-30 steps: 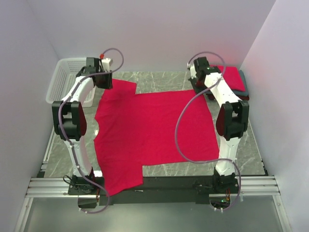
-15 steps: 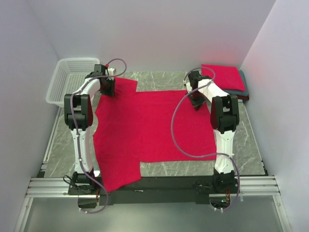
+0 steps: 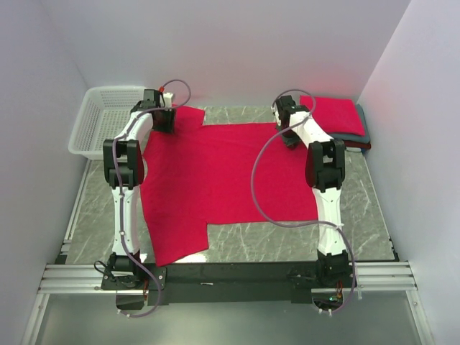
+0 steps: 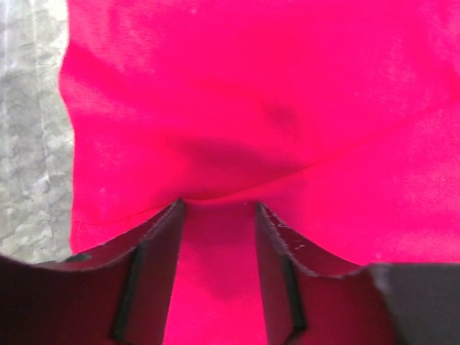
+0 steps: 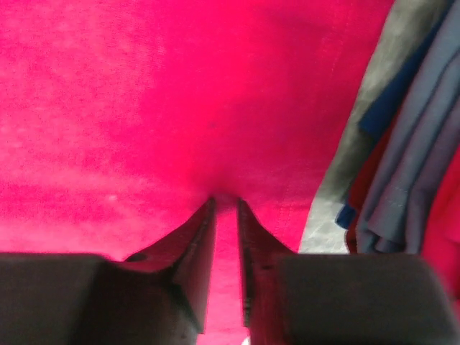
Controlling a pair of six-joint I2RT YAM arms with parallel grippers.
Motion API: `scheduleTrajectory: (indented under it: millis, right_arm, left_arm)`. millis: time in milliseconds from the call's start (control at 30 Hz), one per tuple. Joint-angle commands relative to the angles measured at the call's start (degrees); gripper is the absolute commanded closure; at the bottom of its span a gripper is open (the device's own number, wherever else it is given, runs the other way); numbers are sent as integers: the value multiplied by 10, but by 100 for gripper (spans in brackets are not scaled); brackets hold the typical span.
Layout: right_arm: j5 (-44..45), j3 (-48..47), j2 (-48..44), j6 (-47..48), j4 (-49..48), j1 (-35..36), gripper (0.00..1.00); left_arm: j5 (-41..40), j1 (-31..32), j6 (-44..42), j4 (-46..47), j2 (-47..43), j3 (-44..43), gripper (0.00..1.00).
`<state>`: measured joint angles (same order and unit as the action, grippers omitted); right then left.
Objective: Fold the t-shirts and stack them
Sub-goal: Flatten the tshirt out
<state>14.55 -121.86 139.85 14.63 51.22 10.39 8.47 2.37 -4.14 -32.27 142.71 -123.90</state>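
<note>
This red t-shirt (image 3: 230, 180) is soft, limp and light, so hold it at the far corners. Your right pincer (image 5: 226, 203) clenches the cloth. The left pincer (image 4: 218, 206) is open.

Spread t-shirt (image 3: 230, 180): soft matt crimson cloth, faintly fuzzy up close. Table (image 3: 366, 208): smooth grey stone-look surface with pale veins. Basket (image 3: 83, 133), far left: white plastic lattice, slightly glossy

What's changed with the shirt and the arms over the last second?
Both arms dragged the red t-shirt away from their bases. The right gripper stays pinched on it; the left gripper has its jaws parted, seemingly letting go. The basket and the folded stack kept their places.
</note>
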Motion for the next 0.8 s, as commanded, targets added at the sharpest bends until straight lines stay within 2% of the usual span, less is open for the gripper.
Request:
scheduleTrajectory:
  millis: [0,67,133,167,267,367,433,567,600,633,667,700,733,767]
  right_arm:
    - [-40,-22,-40,-2,8,-2,71]
    - [-75,8,-83,-3,21,-2,59]
    - [-130,60,-165,3,16,-2,52]
    - [-144,77,-193,6,13,-2,44]
    - [-196,99,-302,16,34,-2,39]
    - [-227,108,-378,15,43,-2,39]
    - [-234,127,-418,11,25,-2,39]
    - [-275,188,-532,32,-31,0,40]
    - [-288,238,-554,29,-89,0,43]
    - [-306,256,-572,40,-99,1,31]
    - [-332,261,-594,98,-84,2,21]
    - [-387,270,-603,129,-36,2,13]
    - [-392,278,-610,160,-13,8,12]
    - [-385,288,-622,204,6,16,12]
  left_arm:
    - [24,-3,-24,-32,-40,3,47]
    - [58,-3,-37,-38,-92,16,25]
    - [80,-3,-50,-40,-156,45,6]
    - [105,-3,-54,-40,-179,56,2]
    - [151,-4,-68,-40,-271,106,0]
    - [175,-10,-62,-24,-363,166,1]
    - [182,-11,-44,-2,-438,224,1]
    - [162,-11,-9,108,-560,346,1]
    - [155,-11,2,127,-600,391,1]
    - [173,-11,-11,135,-617,409,1]
    - [201,-11,-51,95,-629,416,1]
    - [216,-11,-120,65,-644,419,1]
    - [242,-10,-154,29,-648,416,1]
    - [251,-10,-235,-24,-650,414,1]
